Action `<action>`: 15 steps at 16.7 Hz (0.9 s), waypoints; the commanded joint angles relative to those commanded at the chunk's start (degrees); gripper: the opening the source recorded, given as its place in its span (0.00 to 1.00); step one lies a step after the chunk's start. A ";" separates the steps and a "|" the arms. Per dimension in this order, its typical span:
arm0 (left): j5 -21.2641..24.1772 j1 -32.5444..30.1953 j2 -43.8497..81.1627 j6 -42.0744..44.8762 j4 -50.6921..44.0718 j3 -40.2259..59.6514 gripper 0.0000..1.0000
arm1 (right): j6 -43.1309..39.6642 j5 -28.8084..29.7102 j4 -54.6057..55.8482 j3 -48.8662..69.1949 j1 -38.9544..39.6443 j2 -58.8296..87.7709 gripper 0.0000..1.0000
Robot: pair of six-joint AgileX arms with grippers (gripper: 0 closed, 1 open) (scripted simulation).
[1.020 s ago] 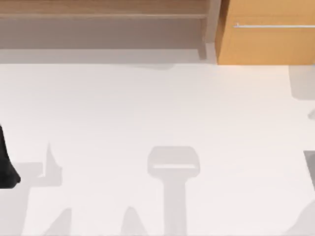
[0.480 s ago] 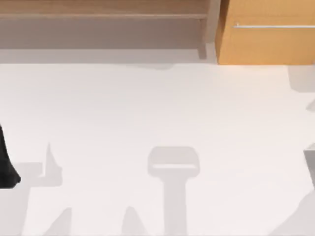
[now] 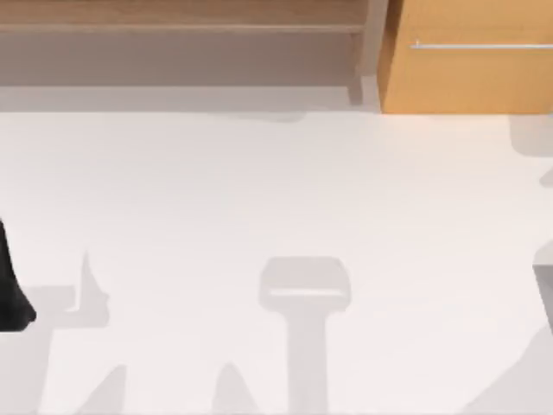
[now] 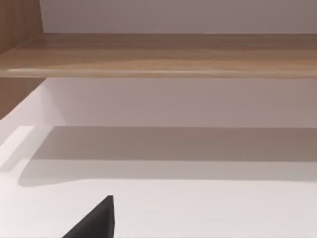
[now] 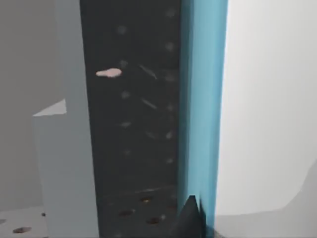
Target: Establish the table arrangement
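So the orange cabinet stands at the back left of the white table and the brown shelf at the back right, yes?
No, swapped. The top view shows the orange cabinet at the table's back right and the brown shelf at the back left.

No readable text, labels, brands or numbers from my end. Bench (image 3: 259,190) top is plain white, no markings. Orange drawer cabinet (image 3: 467,78) front is bare apart from its metal handle (image 3: 479,45). Wooden shelf (image 4: 158,54) carries no lettering. Dark panel (image 5: 133,124) with blue edge in the right wrist view has specks and holes, nothing legible.
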 joint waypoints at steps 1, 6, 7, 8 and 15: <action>0.00 0.00 0.00 0.00 0.00 0.00 1.00 | 0.00 0.00 0.00 0.00 0.00 0.00 0.23; 0.00 0.00 0.00 0.00 0.00 0.00 1.00 | 0.00 0.00 0.00 0.00 0.00 0.00 0.60; 0.00 0.00 0.00 0.00 0.00 0.00 1.00 | 0.00 0.00 0.00 0.00 0.00 0.00 0.68; 0.00 0.00 0.00 0.00 0.00 0.00 1.00 | 0.00 0.00 0.00 0.00 0.00 0.00 0.75; 0.00 0.00 0.00 0.00 0.00 0.00 1.00 | 0.00 0.00 0.00 0.00 0.00 0.00 1.00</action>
